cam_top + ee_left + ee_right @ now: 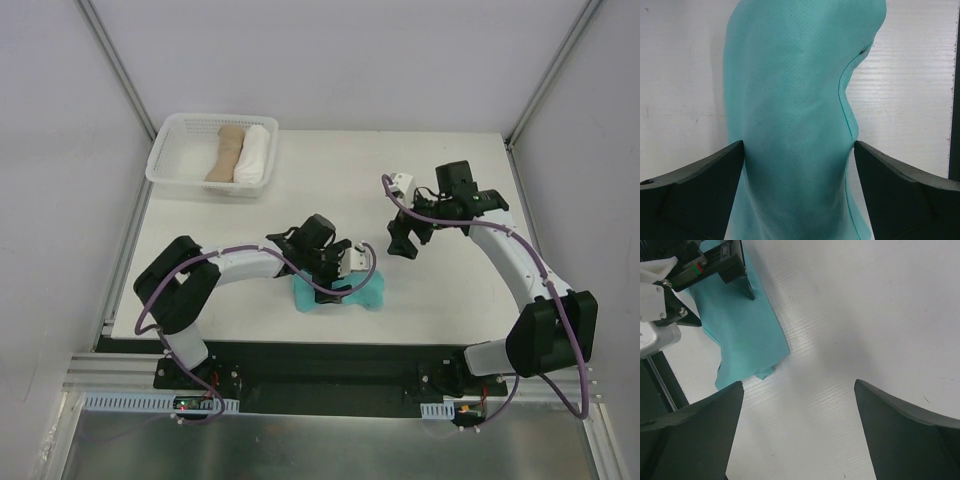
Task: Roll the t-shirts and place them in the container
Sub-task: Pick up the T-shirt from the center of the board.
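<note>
The big white table point(450, 300) is flat and smooth, with thin lines running across it. A teal shirt point(365, 295) lies on it near the front, a bit left of the middle. The shirt is soft cloth with tiny dots in the weave, bunched into a long bundle that is thinner in the middle, like a bone. From above, the left gripper point(345, 265) hides that middle part. In its own camera, the left gripper point(799, 145) has its jaws spread wide, and the teal shirt point(790, 75) fills the gap and reaches both dark fingers. The cloth's near end is cut off there.

In the far left corner sits a white plastic basket point(165, 150) with holes in its sides. A tan roll point(225, 155) and a white roll point(253, 155) lie side by side inside it.

The right gripper point(405, 240) hangs over bare table, its jaws wide apart and holding nothing, with the shirt off to its left.
</note>
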